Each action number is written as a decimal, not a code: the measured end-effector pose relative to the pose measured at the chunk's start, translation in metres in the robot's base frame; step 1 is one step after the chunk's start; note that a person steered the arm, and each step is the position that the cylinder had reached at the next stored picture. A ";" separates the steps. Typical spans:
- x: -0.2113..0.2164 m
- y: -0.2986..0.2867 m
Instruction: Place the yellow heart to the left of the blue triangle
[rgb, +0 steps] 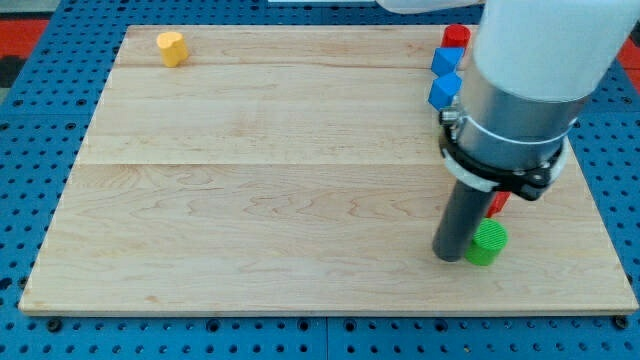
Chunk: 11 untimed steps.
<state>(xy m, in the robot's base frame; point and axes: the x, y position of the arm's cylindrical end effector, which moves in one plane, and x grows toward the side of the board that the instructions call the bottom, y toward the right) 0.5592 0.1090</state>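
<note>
The yellow heart lies at the view's top left corner of the wooden board. Two blue blocks sit at the top right: one just under a red block, the other below it. Their shapes are partly hidden by the arm, so I cannot tell which is the triangle. My tip rests on the board at the lower right, touching the left side of a green block. It is far from the yellow heart.
A small red block peeks out behind the rod just above the green block. The arm's large grey and white body covers the board's top right. A blue pegboard surrounds the board.
</note>
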 end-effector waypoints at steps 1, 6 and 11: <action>-0.022 -0.117; -0.305 -0.337; -0.368 -0.291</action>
<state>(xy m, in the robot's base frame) 0.1915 -0.1821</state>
